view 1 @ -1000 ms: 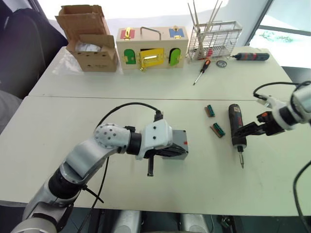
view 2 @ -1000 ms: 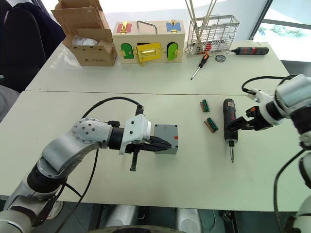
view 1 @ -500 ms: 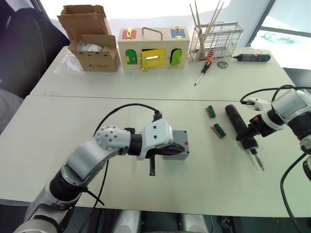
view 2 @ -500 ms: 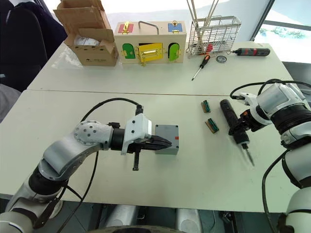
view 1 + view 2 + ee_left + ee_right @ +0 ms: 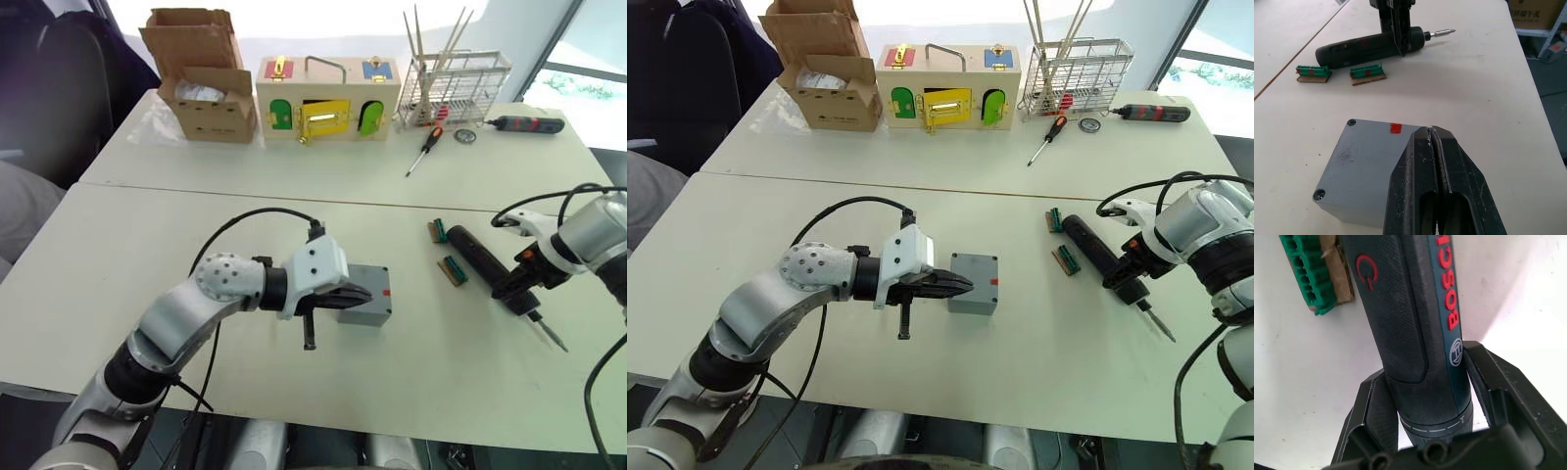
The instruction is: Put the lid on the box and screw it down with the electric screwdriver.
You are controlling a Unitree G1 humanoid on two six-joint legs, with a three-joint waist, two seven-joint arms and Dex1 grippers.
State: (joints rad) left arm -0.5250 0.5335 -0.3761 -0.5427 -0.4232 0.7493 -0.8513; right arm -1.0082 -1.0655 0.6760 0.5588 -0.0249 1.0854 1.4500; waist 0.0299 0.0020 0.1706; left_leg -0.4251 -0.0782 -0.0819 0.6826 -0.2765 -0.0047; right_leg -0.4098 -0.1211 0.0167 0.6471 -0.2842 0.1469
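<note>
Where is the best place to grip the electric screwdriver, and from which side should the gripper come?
Probably the thick dark body of the electric screwdriver, near the bit end, from above, fingers either side. It lies flat and bare there; the right gripper straddles that spot.

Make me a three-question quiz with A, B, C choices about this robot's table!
1. Where does the electric screwdriver lie?
A. in the cardboard carton
B. on the table next to two small green strips
C. on top of the grey box

2. What colour is the small mark on the box?
A. red
B. blue
C. yellow

3. How is the left claw?
A. wide open
B. holding a cup
C. shut, over the box

Answers: 1 B, the green strips lie beside it on the table. 2 A, the mark shows red on the box. 3 C, the left wrist view shows its fingers pressed together.
</note>
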